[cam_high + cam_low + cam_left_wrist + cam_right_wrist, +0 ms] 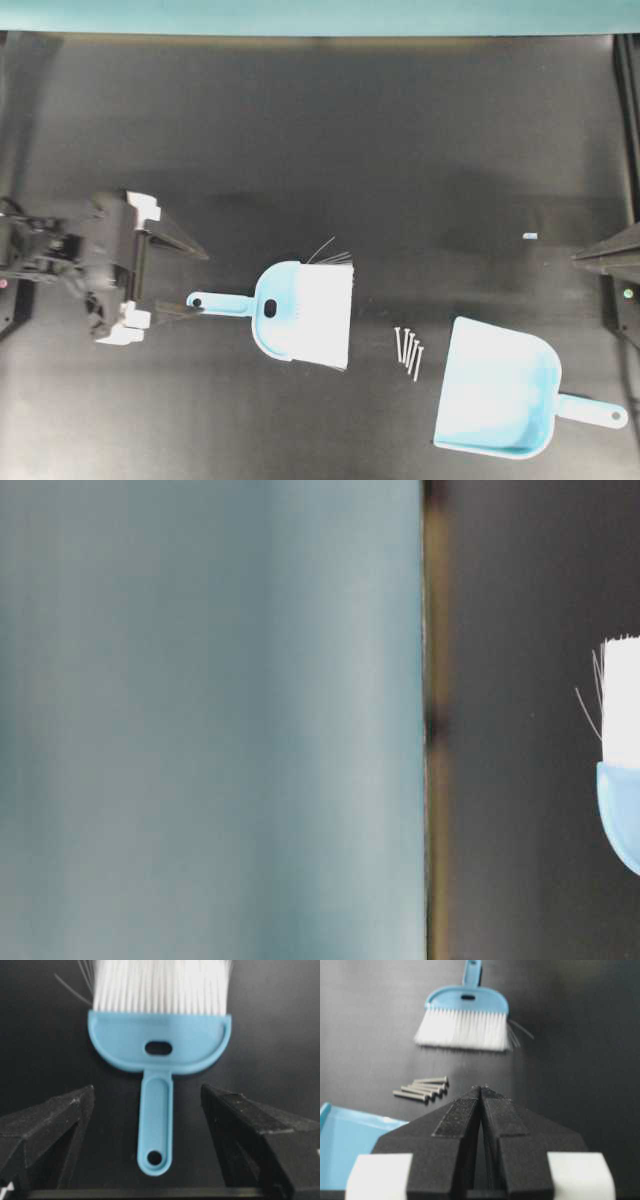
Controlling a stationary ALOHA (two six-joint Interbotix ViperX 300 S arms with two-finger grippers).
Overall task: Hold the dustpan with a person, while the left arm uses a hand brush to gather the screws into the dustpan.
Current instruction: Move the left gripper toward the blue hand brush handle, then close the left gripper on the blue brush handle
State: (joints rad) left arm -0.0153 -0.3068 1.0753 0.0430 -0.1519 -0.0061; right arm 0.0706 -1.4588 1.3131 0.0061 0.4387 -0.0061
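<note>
The hand brush [305, 312] lay flat on the dark worktop [330, 150], its short holed handle pointing toward the left arm [70, 262] and its white bristles fanned toward the screws [409, 351]. The left gripper [190, 285] sat just at the end of that handle with its fingers [50, 1130] spread wide apart, one on each side of the handle and touching nothing; from the left wrist view the handle ran straight up the gap between them. A few stray bristles stuck out at the brush's far corner.

The screws, about five thin silvery ones, rested side by side in a tight bunch between the brush and the dustpan [497, 388], clear of both. The dustpan lay on the worktop on the right, its open mouth facing the screws and its holed handle pointing away toward the edge. A tiny pale scrap [530, 236] sat alone farther up the worktop.

The right gripper [481, 1091] hung back at the right edge, its fingers pressed together and holding nothing, well apart from the dustpan
</note>
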